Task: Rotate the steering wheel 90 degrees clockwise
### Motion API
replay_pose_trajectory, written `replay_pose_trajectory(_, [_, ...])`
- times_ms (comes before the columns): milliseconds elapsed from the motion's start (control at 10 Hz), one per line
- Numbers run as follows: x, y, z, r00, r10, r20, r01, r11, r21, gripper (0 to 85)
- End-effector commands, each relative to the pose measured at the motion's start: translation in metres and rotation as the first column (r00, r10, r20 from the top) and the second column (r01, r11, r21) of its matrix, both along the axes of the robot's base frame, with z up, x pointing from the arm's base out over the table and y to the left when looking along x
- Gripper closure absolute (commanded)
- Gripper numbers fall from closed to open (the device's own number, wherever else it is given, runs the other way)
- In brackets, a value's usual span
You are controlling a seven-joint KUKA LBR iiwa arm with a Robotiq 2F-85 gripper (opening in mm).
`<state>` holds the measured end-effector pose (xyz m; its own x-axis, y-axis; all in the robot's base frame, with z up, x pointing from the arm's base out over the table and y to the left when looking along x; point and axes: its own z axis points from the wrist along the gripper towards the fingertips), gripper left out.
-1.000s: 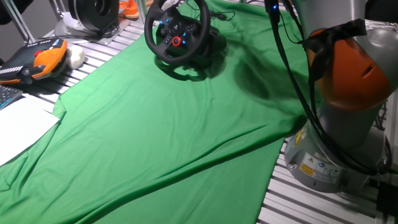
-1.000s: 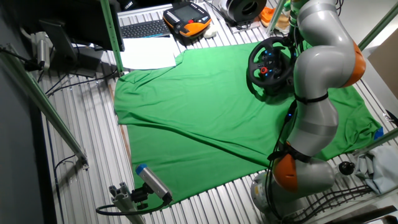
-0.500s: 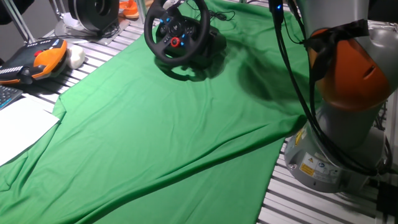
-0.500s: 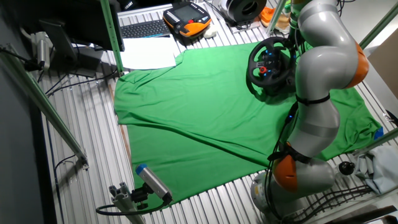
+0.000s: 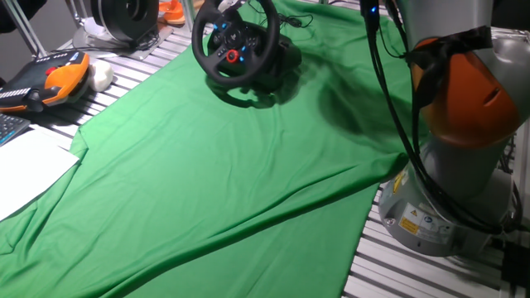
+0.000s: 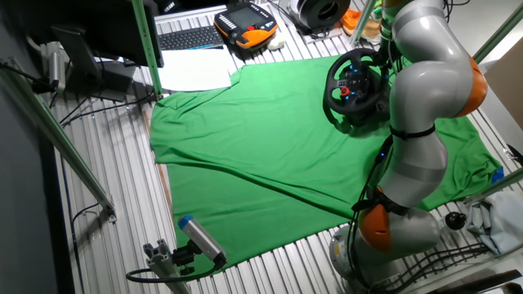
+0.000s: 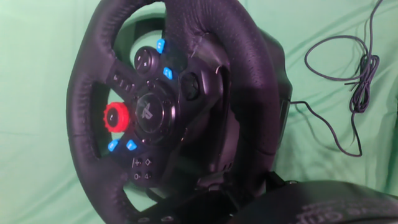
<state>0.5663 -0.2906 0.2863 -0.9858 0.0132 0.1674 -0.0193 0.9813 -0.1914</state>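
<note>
The black steering wheel (image 5: 236, 45) stands on its base at the far end of the green cloth (image 5: 207, 174). Its hub has a red button and small blue buttons. In the hand view the steering wheel (image 7: 149, 112) fills the frame from very close. My gripper (image 5: 225, 5) shows only as a large dark part by the bottom of the rim, at the frame's edge. It holds the rim. In the other fixed view my arm (image 6: 425, 90) covers the right side of the wheel (image 6: 353, 82) and hides the gripper.
An orange and black pendant (image 5: 50, 79) and a round drum-like object (image 5: 124, 16) lie beyond the cloth's left edge. White paper (image 5: 25, 170) and a keyboard (image 6: 188, 37) are nearby. A thin cable (image 7: 351, 93) trails behind the wheel. My robot base (image 5: 447, 199) stands at the right.
My arm has shifted slightly. The wheel's red button has drifted a little to the left in the fixed view. Nothing else has moved.
</note>
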Motion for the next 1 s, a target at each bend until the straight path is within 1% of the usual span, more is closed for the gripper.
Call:
replay_pose_trajectory(0, [-0.0014,0.001,0.0,1.0,-0.004,-0.001,0.004,1.0,0.0,85.0])
replay_pose_trajectory(400, [-0.0074,0.008,-0.001,1.0,-0.031,0.005,0.031,0.999,-0.009,85.0])
replay_pose_trajectory(600, [-0.0093,0.011,-0.003,0.999,-0.037,0.006,0.037,0.999,-0.01,85.0])
replay_pose_trajectory(900, [-0.014,0.017,-0.007,0.999,-0.052,0.015,0.052,0.999,-0.009,85.0])
